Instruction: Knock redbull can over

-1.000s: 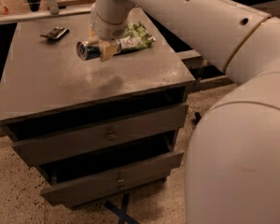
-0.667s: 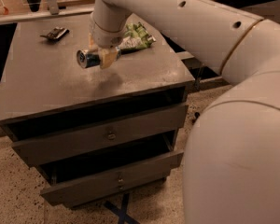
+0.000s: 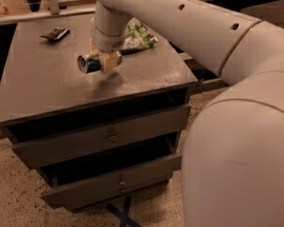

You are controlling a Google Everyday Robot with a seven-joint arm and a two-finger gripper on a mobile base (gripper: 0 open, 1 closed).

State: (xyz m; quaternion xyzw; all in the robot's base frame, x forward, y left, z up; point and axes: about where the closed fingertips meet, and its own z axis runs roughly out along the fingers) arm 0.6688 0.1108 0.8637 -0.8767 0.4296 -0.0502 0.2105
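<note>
The redbull can (image 3: 87,63) lies on its side on the grey-brown cabinet top (image 3: 42,84), with its silver top pointing left. My gripper (image 3: 107,60) comes down from the white arm and sits right against the can's right part, leaving that end in view. The can's blue and silver body shows on both sides of the gripper.
A green-and-white snack bag (image 3: 140,35) lies just behind and right of the gripper. A small dark object (image 3: 55,33) lies at the back left of the top. Below the top, two drawers (image 3: 111,136) stand slightly open. My large white arm fills the right side.
The gripper and the can have moved together toward the front of the cabinet top, away from the snack bag. The can has stayed on its side.
</note>
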